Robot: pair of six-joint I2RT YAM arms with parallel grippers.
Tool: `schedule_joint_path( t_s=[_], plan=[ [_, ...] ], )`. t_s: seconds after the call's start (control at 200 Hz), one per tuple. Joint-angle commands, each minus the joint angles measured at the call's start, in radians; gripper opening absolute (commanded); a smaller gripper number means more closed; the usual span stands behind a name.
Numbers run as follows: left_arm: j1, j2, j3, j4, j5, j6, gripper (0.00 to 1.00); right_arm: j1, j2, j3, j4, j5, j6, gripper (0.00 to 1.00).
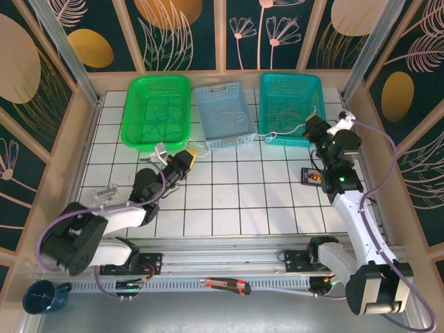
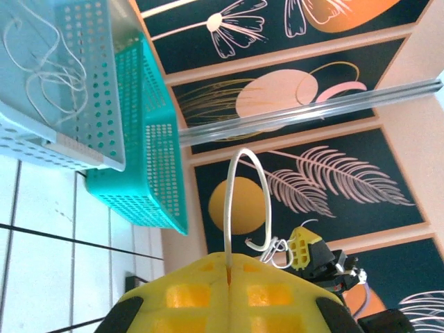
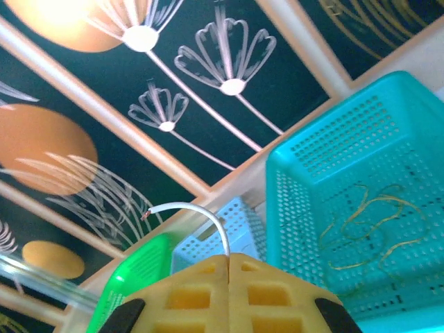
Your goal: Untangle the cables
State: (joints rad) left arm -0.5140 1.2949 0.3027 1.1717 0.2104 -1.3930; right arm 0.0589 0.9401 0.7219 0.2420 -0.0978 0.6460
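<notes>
Cable (image 2: 229, 201) — clamped: left pincer (image 2: 227, 257), right pincer (image 3: 229, 258).

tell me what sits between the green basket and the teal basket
The light blue basket, with whitish cable inside, sits between the green basket and the teal basket, as the top external view shows.

Bright, even light throughout with faint shadows; top view sharp, wrist views slightly soft up close.

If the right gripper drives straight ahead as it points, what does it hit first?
Either the blue basket or the back wall; the teal basket lies off to the side. Depth is unclear: it may pass above the rim to the wall.
</notes>
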Motion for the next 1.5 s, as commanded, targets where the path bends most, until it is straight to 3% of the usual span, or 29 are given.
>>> schedule_joint_path(
  t_s=[0.0,0.395,0.746,1.221,1.496],
  plan=[
    [0.022,-0.098,-0.004,-0.205,-0.056,0.156,0.00,-0.049,-0.039,-0.030,0.005,0.027,0.030,0.00],
    [0.121,-0.312,-0.010,-0.401,-0.143,0.217,0.00,-0.212,-0.095,-0.102,-0.042,0.024,0.044,0.00],
    [0.214,-0.367,0.056,-0.501,-0.131,0.267,0.00,-0.311,-0.110,-0.148,-0.049,-0.003,0.052,0.00],
    [0.229,-0.301,0.188,-0.539,-0.094,0.368,0.00,-0.296,-0.097,-0.182,0.014,-0.141,0.085,0.00],
    [0.229,-0.177,0.349,-0.550,-0.028,0.437,0.00,-0.127,-0.102,-0.207,0.026,-0.105,0.092,0.00]
  ],
)
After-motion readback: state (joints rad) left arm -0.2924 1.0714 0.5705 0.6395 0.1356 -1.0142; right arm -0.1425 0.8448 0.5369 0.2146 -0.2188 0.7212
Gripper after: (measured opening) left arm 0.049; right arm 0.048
